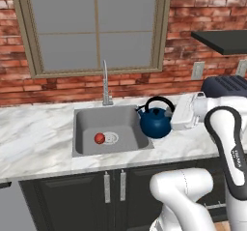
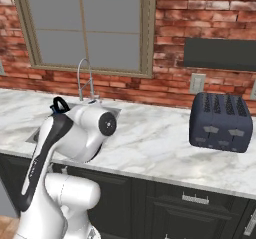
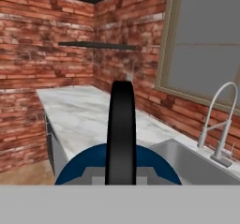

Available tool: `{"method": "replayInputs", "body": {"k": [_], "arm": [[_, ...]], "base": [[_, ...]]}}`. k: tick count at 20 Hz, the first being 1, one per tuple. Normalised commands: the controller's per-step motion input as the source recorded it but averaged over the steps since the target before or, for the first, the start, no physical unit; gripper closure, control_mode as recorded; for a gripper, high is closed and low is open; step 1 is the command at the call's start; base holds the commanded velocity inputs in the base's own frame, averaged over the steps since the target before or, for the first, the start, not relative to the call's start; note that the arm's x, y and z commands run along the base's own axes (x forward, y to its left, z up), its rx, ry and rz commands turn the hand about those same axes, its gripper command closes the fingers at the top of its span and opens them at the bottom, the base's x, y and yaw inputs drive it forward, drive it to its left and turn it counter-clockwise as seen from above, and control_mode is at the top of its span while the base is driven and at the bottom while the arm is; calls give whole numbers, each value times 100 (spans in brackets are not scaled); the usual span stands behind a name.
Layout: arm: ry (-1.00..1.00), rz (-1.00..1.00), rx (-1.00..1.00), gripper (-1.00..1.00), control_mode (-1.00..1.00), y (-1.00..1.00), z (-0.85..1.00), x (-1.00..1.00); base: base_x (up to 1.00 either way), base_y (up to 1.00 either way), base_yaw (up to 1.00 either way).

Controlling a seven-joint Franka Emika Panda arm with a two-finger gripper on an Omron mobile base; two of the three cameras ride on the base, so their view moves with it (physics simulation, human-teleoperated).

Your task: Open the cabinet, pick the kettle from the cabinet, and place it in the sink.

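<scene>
**A:** so where's the kettle [image 1: 155, 123] at right now?

**B:** Standing here, it's hanging at the right-hand rim of the sink [image 1: 87, 145], dark-blue body partly over the basin's edge and partly over the white marble surface [image 1: 34, 138]. Spout points left, toward the basin. Can't honestly tell if the bottom is touching the rim or just above it.

**A:** and the arm's got it?

**B:** Looks that way. The white hand comes in from the right, level with the black loop handle. In the hand view that handle [image 3: 121, 129] runs straight up the middle with the blue body bulging below it. The tool is pressed together, pinching the kettle by the handle as far as I can see, though the fingertips themselves are hidden.

**A:** anything in the sink?

**B:** A small red ball [image 1: 99, 138] sits on the basin floor just beside the round drain [image 1: 111, 138], well to the left of the kettle. The thin chrome faucet [image 1: 105, 82] stands behind the basin, under the window [image 1: 96, 27].

**A:** what else is around?

**B:** A dark toaster [image 2: 220, 122] on the surface off to the right, well apart from the sink, against the brick wall [image 2: 210, 13]. Black low cabinets [image 1: 77, 198] with short silver handles run under the sink.
</scene>
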Motion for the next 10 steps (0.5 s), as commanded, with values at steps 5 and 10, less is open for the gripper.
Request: {"method": "replayInputs", "body": {"k": [5,10], "arm": [[5,5,0,100,-100,-9,-14,28],[5,0,0,100,-100,2,-19,41]], "base": [[0,0,0],[0,0,0]]}}
